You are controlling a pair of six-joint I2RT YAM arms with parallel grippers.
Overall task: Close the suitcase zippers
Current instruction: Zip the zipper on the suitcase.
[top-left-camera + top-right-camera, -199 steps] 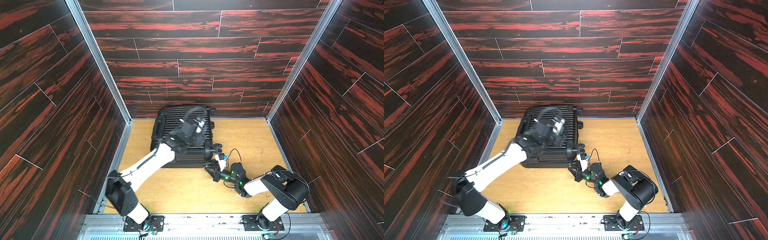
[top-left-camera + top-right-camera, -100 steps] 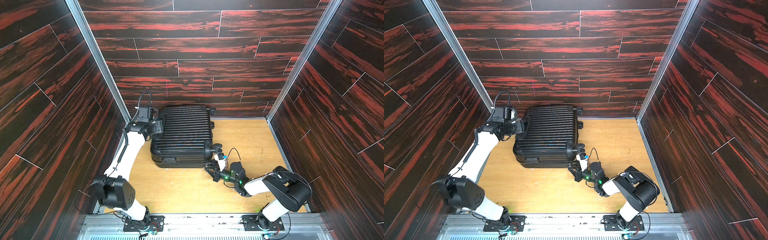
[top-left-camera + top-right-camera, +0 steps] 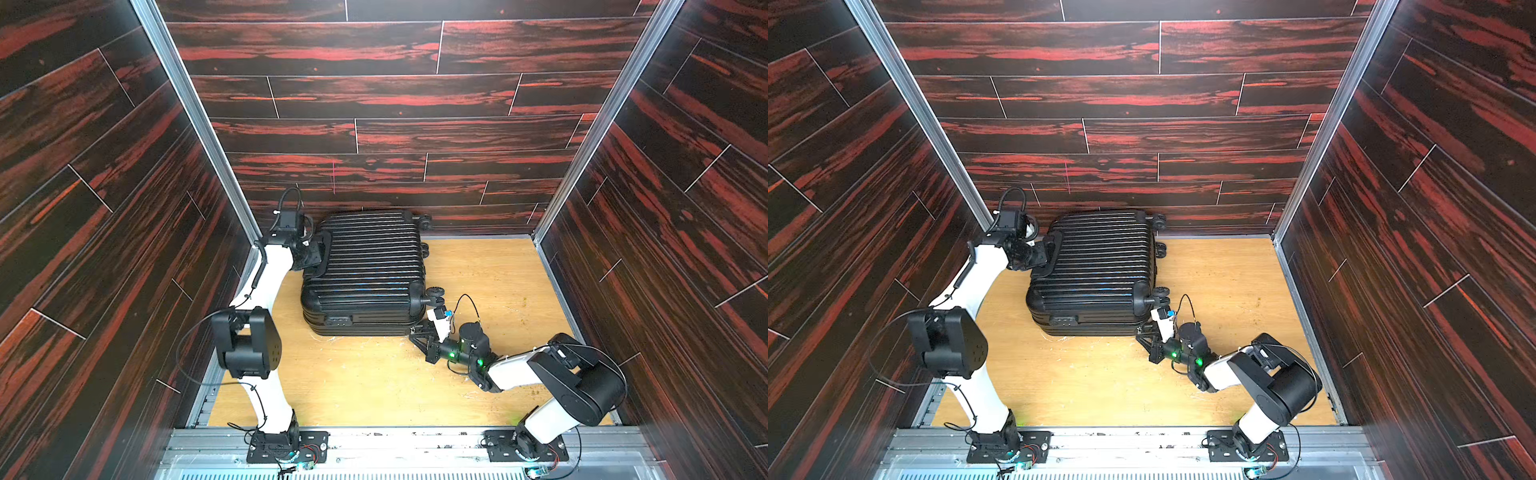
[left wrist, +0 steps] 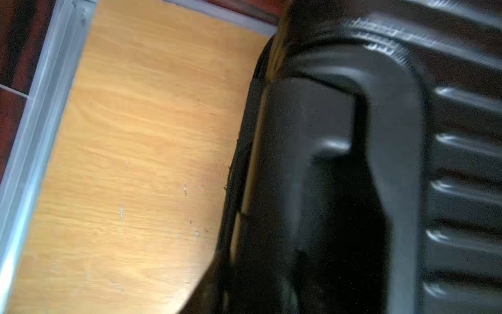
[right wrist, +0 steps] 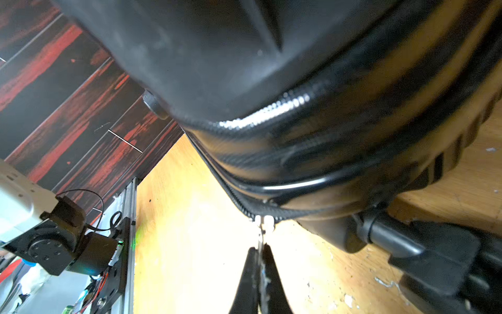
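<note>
The black ribbed suitcase lies flat and closed on the wooden floor near the back wall. My left gripper sits at the moulded side handle on the case's left side. Its jaws are too dark and blurred to tell how they stand. Low at the case's near right corner, my right gripper is shut on a small silvery zipper pull tab. The black zipper track runs along the rim seam from there.
Dark red plank walls enclose the floor on three sides, with aluminium posts at the back corners. Caster wheels stick out on the case's right side. Bare floor lies to the right of the case.
My left arm has swung from above the suitcase's lid to its left side, at the handle. The right gripper has stayed shut at the near right corner.
</note>
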